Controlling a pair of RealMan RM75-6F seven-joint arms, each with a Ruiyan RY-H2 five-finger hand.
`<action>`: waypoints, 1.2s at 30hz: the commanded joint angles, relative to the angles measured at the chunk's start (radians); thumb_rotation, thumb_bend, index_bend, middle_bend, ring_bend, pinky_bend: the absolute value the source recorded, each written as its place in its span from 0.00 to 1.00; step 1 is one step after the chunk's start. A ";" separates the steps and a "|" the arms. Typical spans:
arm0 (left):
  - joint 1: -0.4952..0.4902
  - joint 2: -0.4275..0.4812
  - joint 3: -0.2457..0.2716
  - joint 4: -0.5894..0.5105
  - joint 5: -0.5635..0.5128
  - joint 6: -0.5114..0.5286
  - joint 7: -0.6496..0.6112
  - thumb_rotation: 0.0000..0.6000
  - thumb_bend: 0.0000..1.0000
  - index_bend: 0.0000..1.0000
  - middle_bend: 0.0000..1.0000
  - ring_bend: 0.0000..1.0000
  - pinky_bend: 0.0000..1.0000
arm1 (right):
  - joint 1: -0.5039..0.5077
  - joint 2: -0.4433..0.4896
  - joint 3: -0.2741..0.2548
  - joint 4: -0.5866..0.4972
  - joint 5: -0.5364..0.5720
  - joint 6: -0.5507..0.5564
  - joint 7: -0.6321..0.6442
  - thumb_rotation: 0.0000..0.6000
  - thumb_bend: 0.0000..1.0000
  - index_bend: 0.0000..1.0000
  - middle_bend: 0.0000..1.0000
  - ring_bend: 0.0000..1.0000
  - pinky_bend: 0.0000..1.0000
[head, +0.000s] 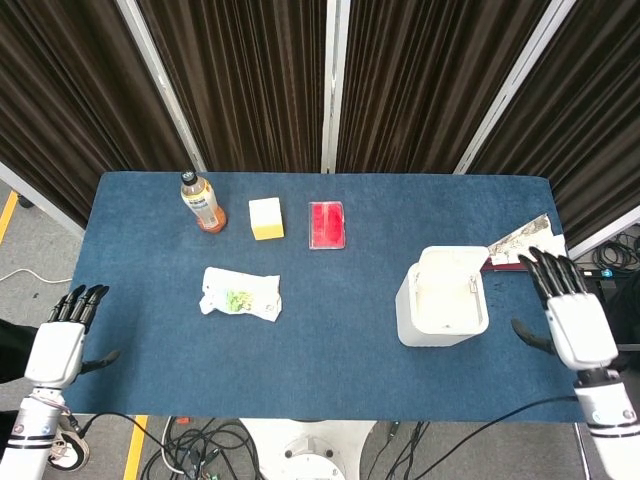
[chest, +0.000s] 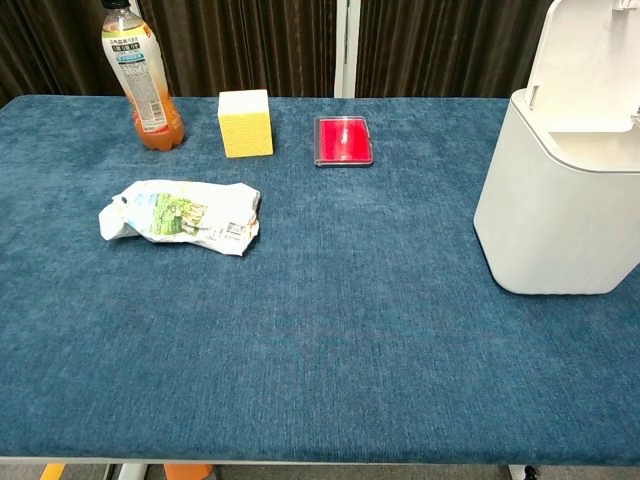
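Head view, white bin (head: 443, 309) beside right robot hand (head: 570, 311)

Left hand (head: 57, 345) hangs off the table's left edge, fingers spread, holding nothing. Right hand (head: 572, 315) hovers over the right edge, fingers spread, empty.

A blue table (chest: 330, 340) fills the chest view, with dark curtains (chest: 260, 45) behind its far edge. Along the back stand an orange drink bottle (chest: 142, 80) at the left, a yellow block (chest: 246, 123) just to its right and a flat red case (chest: 342, 139) near the middle, each apart from the others; nearer and to the left lies a crumpled wrapper (chest: 182, 216). At the right a white bin (chest: 560, 200) stands upright with its lid (chest: 590, 60) raised, partly cut off by the frame edge.
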 joint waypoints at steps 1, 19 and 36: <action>0.000 0.000 0.001 0.003 -0.002 -0.002 -0.003 1.00 0.07 0.10 0.09 0.04 0.13 | 0.096 0.127 0.085 -0.128 0.069 -0.111 0.043 1.00 0.14 0.00 0.00 0.00 0.00; -0.001 0.001 -0.001 0.015 -0.009 -0.009 -0.013 1.00 0.07 0.10 0.09 0.04 0.13 | 0.518 0.194 0.227 -0.110 0.632 -0.653 0.067 1.00 1.00 0.21 0.22 0.11 0.08; 0.000 -0.003 0.000 0.034 -0.012 -0.012 -0.028 1.00 0.07 0.10 0.09 0.04 0.13 | 0.667 0.146 0.121 -0.062 0.835 -0.757 -0.004 1.00 1.00 0.45 0.41 0.33 0.43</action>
